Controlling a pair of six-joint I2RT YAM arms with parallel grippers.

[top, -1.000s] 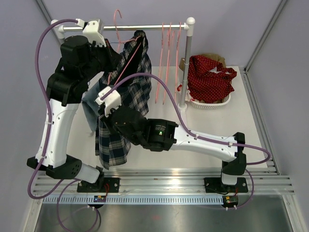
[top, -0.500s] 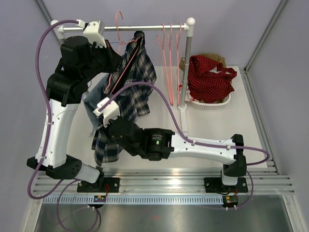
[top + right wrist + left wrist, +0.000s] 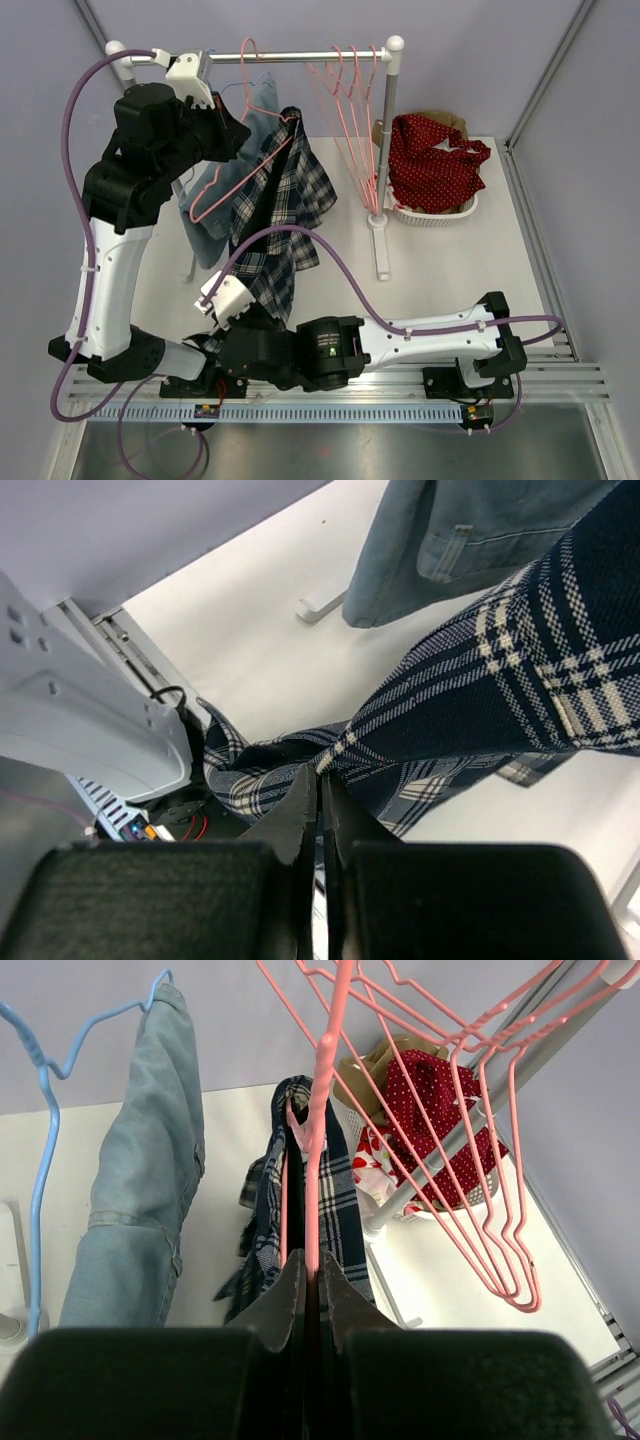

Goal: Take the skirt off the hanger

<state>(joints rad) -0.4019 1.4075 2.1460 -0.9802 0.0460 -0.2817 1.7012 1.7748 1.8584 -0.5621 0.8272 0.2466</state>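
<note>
Right gripper (image 3: 320, 772) is pinched shut on the low hem of the plaid skirt (image 3: 288, 192), drawing it taut and away from the pink hanger (image 3: 319, 1110), whose wire the left gripper (image 3: 312, 1260) clamps; the skirt's upper end is not yet off the hanger, so the job looks roughly half done.

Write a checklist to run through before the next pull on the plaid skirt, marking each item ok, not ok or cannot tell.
1. Grip of the left claw on the pink hanger: ok, shut on the wire.
2. Grip of the right claw on the plaid skirt: ok, a fold is pinched.
3. Skirt free of the hanger: not ok, its top is draped over the wire.
4. Gap between the spare hangers and the held one: ok, they are apart.
5. Gap between the denim garment and the skirt: cannot tell, they hang close.
</note>
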